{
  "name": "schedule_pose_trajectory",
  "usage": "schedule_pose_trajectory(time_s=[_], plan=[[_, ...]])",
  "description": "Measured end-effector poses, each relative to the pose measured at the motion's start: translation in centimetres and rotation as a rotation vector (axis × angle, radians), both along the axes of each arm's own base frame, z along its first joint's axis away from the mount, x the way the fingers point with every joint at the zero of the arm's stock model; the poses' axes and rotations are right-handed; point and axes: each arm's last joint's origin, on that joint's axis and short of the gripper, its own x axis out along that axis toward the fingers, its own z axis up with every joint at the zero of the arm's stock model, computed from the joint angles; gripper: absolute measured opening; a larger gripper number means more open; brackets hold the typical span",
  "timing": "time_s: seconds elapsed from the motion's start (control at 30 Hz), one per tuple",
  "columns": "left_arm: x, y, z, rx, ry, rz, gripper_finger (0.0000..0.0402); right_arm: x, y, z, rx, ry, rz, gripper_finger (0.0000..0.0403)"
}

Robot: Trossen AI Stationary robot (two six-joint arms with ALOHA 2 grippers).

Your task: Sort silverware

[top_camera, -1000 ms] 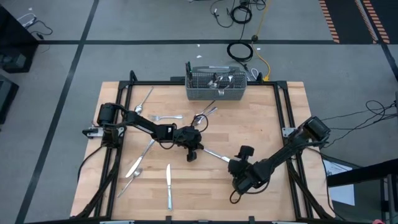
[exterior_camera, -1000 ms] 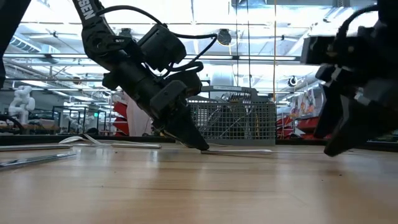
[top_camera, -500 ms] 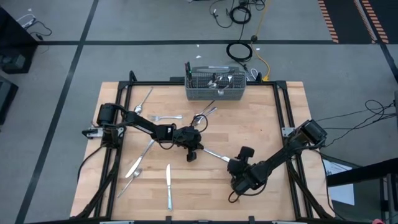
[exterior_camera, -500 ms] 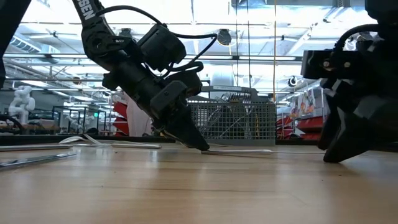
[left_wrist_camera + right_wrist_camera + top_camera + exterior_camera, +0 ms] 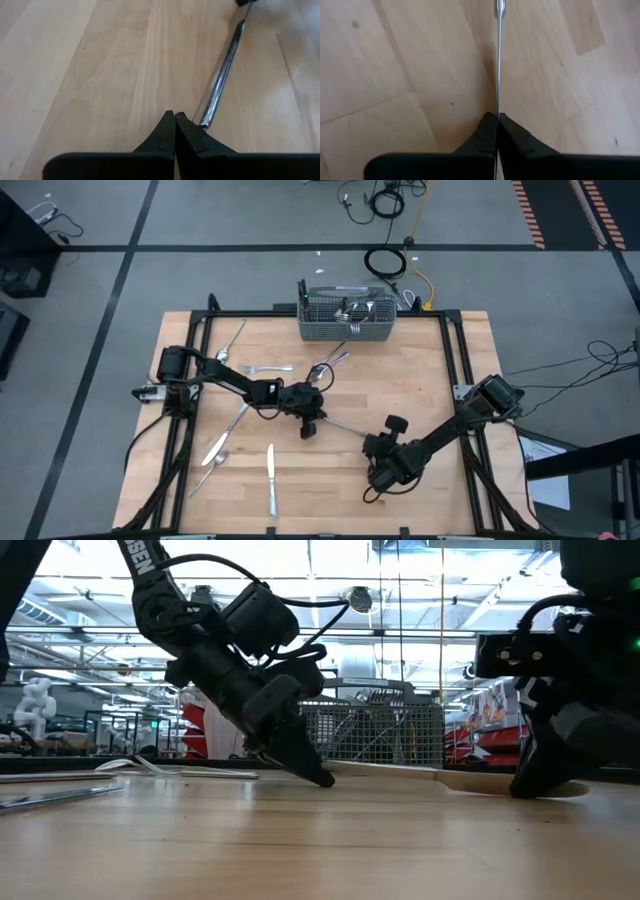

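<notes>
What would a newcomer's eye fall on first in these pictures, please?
Both dark arms meet mid-table over one knife: the right gripper is shut on its edge, while the shut left gripper presses down beside its other end. Behind them, a wire-mesh basket at the table's far edge already holds silverware.

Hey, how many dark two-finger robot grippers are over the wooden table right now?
2. The left gripper is at the table's middle, shut, its tip at one end of a slim silver metal utensil. The right gripper is just right of it, shut on the utensil's other end.
</notes>
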Motion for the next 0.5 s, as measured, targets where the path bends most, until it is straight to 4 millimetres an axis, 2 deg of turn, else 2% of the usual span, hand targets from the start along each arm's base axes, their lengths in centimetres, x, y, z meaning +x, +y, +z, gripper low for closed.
schedule_pose_trajectory(time_s=[0.23, 0.33, 0.5], plan=[[-0.7, 0.7, 3.0, -0.063, -0.012, 0.075, 0.0017, -0.1, -0.2, 1.9, 0.027, -0.051, -0.121, 0.0], [-1.4, 1.7, 5.1, -0.042, -0.011, 0.123, 0.0018, -0.6, -0.7, 3.0, 0.007, -0.068, -0.161, 0.0001], [-3.0, 2.7, 7.4, -0.029, 0.033, 0.165, 0.002, -1.6, -2.1, 5.4, -0.066, -0.098, -0.238, 0.0001]])
